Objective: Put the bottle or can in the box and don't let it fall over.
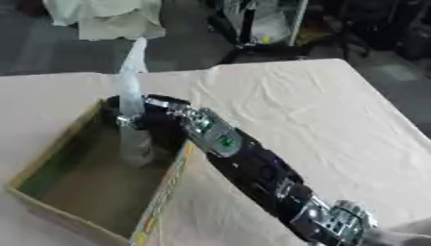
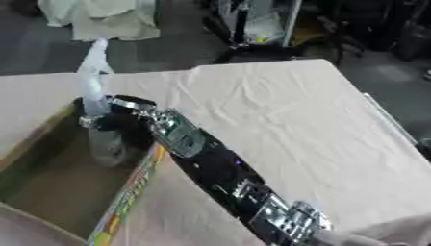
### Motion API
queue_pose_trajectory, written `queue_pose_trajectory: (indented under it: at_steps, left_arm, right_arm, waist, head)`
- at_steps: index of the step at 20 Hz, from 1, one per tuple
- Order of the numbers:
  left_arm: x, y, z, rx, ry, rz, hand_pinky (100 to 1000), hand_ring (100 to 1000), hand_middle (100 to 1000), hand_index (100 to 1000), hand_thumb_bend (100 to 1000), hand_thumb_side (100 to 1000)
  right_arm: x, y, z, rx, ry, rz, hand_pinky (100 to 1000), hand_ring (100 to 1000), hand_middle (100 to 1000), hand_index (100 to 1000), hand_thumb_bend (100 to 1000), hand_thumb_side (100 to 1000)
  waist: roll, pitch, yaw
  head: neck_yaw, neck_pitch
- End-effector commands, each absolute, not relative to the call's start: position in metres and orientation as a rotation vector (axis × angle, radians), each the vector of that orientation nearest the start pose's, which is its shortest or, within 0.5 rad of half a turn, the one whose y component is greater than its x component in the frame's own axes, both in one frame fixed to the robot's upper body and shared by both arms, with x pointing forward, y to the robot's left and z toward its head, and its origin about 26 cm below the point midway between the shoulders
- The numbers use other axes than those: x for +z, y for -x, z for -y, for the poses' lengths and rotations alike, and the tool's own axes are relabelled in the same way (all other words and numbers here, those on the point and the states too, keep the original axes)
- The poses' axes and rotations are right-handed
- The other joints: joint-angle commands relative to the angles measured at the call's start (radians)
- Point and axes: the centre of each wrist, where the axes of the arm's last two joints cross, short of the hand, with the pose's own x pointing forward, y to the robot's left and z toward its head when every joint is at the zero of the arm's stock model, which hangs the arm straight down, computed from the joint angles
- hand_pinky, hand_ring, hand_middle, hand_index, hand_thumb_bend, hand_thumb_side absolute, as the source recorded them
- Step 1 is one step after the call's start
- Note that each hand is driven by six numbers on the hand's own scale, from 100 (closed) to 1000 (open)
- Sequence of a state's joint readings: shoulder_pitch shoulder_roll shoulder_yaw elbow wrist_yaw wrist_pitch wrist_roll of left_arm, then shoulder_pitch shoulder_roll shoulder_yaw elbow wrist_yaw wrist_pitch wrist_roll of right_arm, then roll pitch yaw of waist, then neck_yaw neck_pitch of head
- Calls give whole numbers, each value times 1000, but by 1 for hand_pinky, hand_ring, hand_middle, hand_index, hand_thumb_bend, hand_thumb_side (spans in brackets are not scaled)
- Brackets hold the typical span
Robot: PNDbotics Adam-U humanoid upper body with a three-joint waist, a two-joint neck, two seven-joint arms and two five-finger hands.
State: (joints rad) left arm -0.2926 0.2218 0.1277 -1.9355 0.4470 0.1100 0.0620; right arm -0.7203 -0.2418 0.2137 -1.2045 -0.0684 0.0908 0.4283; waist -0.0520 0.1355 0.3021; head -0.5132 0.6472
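Note:
A tall clear plastic bottle [image 1: 131, 91] stands upright inside an open cardboard box [image 1: 161, 194] at the left of the table, its base on the box floor near the far right corner. Its narrow top rises well above the box rim. My right arm reaches in from the lower right, and my right hand [image 1: 154, 111] is curled round the bottle at mid height, just over the box's right wall. The fingers on the bottle's far side are hidden. My left hand shows in neither view.
A wrinkled beige cloth [image 1: 320, 110] covers the table to the right of the box. Beyond the far edge are a dark floor, a white bag [image 1: 105, 17] and a metal frame [image 1: 269, 21].

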Motion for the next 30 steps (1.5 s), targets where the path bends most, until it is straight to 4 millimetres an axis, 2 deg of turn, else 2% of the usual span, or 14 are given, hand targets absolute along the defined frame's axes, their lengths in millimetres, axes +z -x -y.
queue_pose_trajectory:
  at_steps: [1, 6, 14, 30]
  left_arm:
    - [191, -306, -285, 96, 236, 2122, 1000, 966, 1000, 813, 206, 827]
    - [190, -306, -285, 81, 236, 2118, 1000, 966, 1000, 813, 204, 828]
    - [189, -306, -286, 72, 231, 2116, 1000, 967, 1000, 814, 202, 828]
    - [187, -304, -289, 67, 212, 2115, 1000, 967, 1000, 813, 197, 829]
  right_arm:
    - [147, -434, 192, 892, -290, 1680, 957, 1000, 1000, 1000, 100, 470]
    - [164, -430, 195, 929, -301, 1758, 979, 1000, 1000, 1000, 100, 470]
    - [180, -425, 201, 903, -309, 1826, 983, 1000, 1000, 1000, 100, 470]
    - [170, -425, 221, 851, -261, 1780, 985, 1000, 1000, 1000, 100, 470]
  waist:
    - [7, -10, -3]
    - [7, -11, -8]
    - [7, -11, -15]
    - [8, -11, -33]
  head:
    - [1, -9]
    - [3, -8]
    - [8, -10]
    - [16, -19]
